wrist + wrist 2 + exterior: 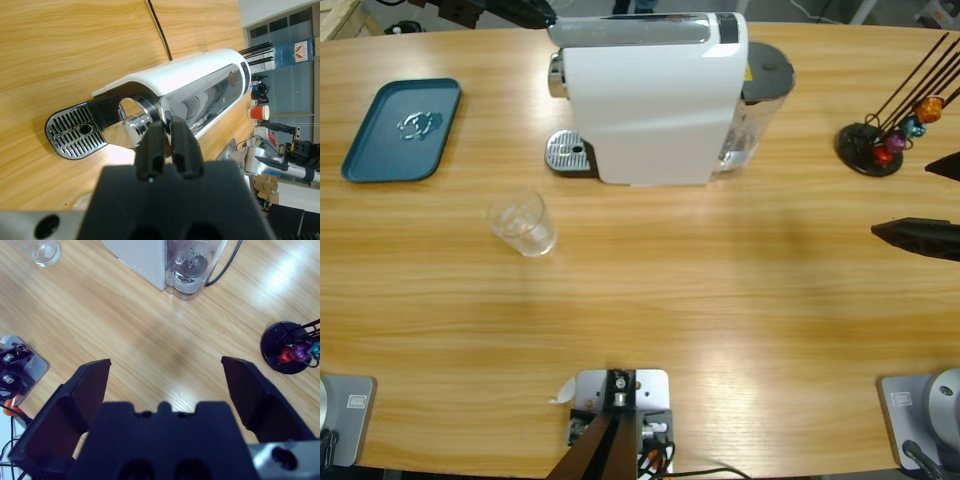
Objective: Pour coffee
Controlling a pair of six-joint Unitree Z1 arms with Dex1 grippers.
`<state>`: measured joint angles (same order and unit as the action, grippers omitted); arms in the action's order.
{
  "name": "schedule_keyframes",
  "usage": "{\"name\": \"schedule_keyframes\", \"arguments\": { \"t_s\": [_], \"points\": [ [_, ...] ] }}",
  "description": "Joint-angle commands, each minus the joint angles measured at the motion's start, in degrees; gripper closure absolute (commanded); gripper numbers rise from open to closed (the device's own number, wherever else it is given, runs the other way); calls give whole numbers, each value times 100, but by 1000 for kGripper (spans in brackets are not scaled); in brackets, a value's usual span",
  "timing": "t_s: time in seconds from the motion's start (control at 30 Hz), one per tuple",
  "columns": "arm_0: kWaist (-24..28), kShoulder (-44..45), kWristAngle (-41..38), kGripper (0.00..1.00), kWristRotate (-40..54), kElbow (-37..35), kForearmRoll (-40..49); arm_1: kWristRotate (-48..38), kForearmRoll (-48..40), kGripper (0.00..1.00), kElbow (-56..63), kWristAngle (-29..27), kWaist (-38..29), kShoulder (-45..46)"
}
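A white coffee machine (650, 100) stands at the table's far middle, its perforated drip tray (570, 155) facing left. An empty-looking clear glass tumbler (523, 222) stands on the table in front of the drip tray. No coffee is in view. My left gripper (535, 14) hovers at the top edge behind the machine. In the left wrist view my left gripper (167, 135) is shut above the machine's chrome head (127, 127), nothing visible between its jaws. My right gripper (905, 198) is at the right edge. It is wide open (165, 365) over bare table.
A blue tray (380, 150) holding a small clear item lies at the far left. A black capsule stand (868, 150) with coloured capsules sits at the far right. The machine's water tank (192, 265) and black cord are at its right end.
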<state>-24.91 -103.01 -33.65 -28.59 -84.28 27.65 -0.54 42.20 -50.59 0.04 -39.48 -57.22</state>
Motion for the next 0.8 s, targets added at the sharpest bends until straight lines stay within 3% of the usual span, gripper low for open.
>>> {"name": "schedule_keyframes", "arguments": {
  "t_s": [0.03,0.3,0.63,0.67,0.7,0.73,0.8],
  "points": [
    [-49,-120,-291,1000,-59,-31,-83,-59,69,4,50,-74,37,-63],
    [-234,0,-563,1000,-231,-769,-162,-60,69,9,53,-74,37,-35],
    [-273,146,-593,1000,-136,-693,-155,-60,-26,9,74,-95,37,4],
    [-285,205,-595,892,110,-651,-156,-120,-299,8,201,-187,37,-9],
    [-320,293,-583,634,569,-600,-153,-212,-578,9,329,-287,37,-3],
    [-380,439,-535,497,1103,-474,-137,-227,-824,9,417,-457,37,7],
    [-524,738,-161,478,2094,-189,-137,-227,-1255,9,587,-1002,37,42]
  ]
}}
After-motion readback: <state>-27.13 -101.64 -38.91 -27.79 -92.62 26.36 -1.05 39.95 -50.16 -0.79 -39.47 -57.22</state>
